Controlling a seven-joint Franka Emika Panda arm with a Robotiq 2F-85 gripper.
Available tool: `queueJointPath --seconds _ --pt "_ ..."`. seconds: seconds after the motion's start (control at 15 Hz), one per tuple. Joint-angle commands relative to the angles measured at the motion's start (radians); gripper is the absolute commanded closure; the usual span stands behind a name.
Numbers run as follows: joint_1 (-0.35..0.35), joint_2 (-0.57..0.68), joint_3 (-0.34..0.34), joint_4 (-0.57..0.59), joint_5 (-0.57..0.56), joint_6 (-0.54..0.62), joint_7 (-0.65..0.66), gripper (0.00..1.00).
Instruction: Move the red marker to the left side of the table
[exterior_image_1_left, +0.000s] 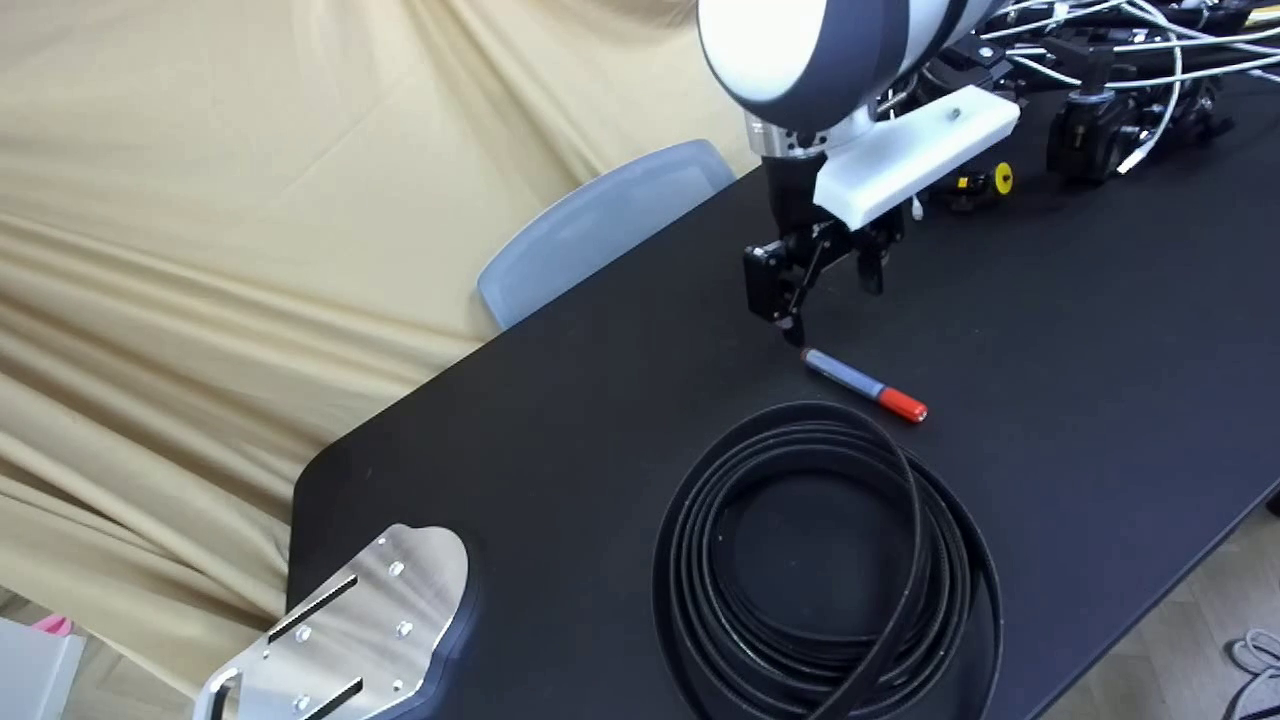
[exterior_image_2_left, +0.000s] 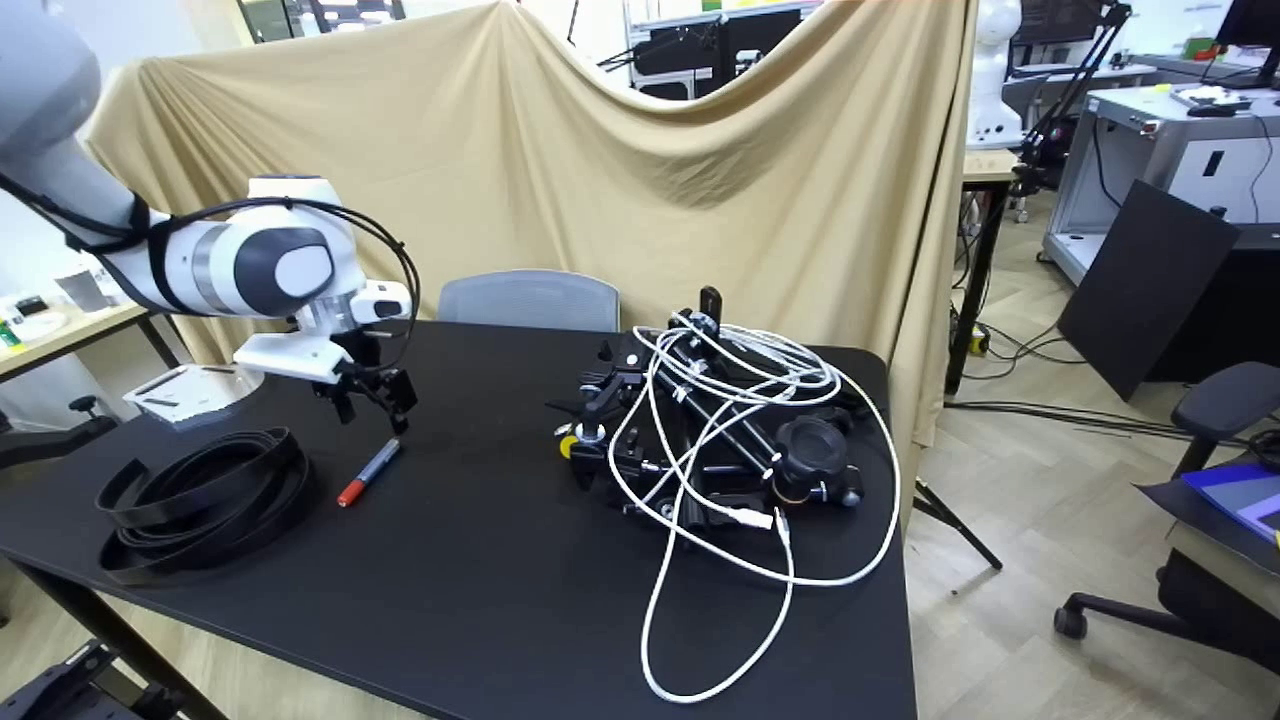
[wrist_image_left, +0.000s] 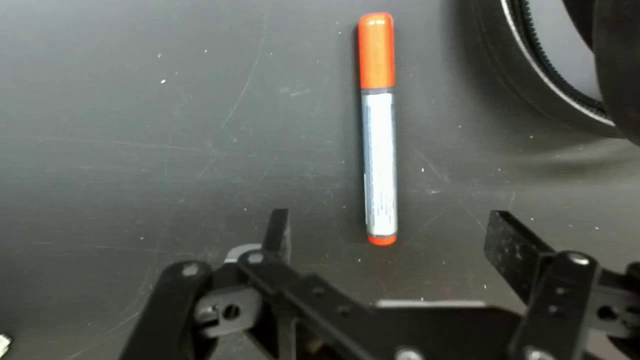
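Fingers (exterior_image_1_left: 793, 332) parted and holding nothing, I am hovering over the table (exterior_image_1_left: 560, 430) in an exterior view, and the red marker (exterior_image_1_left: 862, 383) is lying flat near one fingertip, its barrel end toward me, with the cable coil (exterior_image_1_left: 690, 560) resting beyond it. In an exterior view, the red marker (exterior_image_2_left: 370, 472) is lying just below and ahead of my fingers (exterior_image_2_left: 401, 422), its red cap pointing away from them. In the wrist view, its barrel end is showing in the gap between my fingers (wrist_image_left: 278, 234), the cap lying farther ahead, neither finger appearing to be touching it. I am judging only the lining-up as in hand: lowering, gripping, carrying and setting down are all remaining, and which edge is counting as left I am not managing to tell.
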Motion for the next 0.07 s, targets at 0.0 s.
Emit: queueJointPath --seconds 0.0 --pt "-0.017 -0.082 0.006 -0.017 0.002 -0.071 0.011 0.0"
